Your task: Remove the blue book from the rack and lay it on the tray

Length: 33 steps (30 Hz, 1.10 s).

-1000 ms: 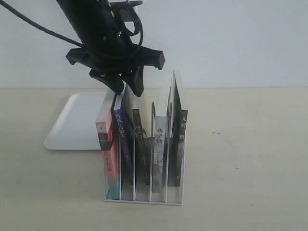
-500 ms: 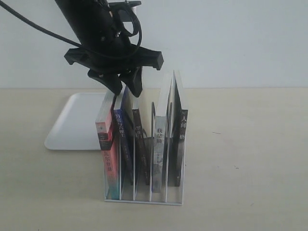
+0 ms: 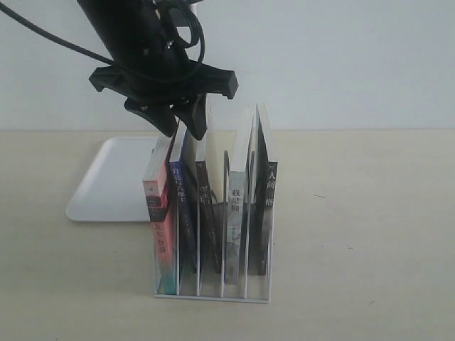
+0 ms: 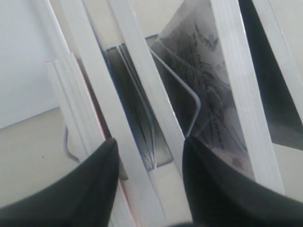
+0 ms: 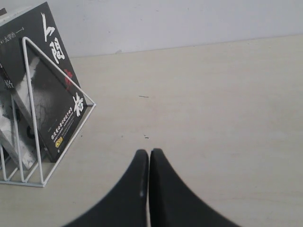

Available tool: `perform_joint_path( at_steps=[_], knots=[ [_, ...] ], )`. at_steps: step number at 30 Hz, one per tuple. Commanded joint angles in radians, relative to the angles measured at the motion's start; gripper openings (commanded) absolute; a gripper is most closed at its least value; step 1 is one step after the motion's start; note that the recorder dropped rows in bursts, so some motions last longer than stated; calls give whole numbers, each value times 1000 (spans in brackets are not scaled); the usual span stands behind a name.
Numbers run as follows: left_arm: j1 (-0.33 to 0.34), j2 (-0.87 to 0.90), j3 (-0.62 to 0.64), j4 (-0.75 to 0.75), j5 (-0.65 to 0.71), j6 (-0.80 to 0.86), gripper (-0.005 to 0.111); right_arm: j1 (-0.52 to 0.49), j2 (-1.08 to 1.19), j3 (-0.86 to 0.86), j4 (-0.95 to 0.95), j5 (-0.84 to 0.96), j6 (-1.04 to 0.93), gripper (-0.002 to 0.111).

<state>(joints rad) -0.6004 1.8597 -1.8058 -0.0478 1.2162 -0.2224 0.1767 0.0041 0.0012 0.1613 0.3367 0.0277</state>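
Observation:
The blue book (image 3: 183, 206) stands upright in the second slot from the left of the white wire rack (image 3: 213, 297). My left gripper (image 3: 183, 128) hovers open just above the books. In the left wrist view its fingers (image 4: 94, 184) straddle the white top edges of the blue book (image 4: 102, 109) and the book beside it, touching neither, with a rack (image 4: 191, 94) wire beyond. The white tray (image 3: 106, 185) lies flat behind and left of the rack. My right gripper (image 5: 149, 153) is shut on nothing over bare table, right of the rack (image 5: 23, 182).
A pink-red-spined book (image 3: 160, 213) leans in the leftmost slot. A dark-spined book (image 3: 206, 213), a pale one (image 3: 234, 220) and a black-covered book (image 3: 264, 192) fill the other slots. The black-covered book (image 5: 47, 94) faces the right wrist camera.
My left gripper has risen slightly and drifted a little left above the books. The books and the rack have not moved.

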Motion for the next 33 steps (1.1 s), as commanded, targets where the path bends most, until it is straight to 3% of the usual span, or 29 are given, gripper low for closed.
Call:
perform_joint_path(
  at_steps=[1, 33],
  knots=[
    [2, 4, 17, -5, 5, -7, 43, -6, -4, -1, -10, -2, -3, 0],
    [2, 5, 17, 15, 5, -50, 43, -6, -4, -1, -10, -2, -3, 0]
  ],
)
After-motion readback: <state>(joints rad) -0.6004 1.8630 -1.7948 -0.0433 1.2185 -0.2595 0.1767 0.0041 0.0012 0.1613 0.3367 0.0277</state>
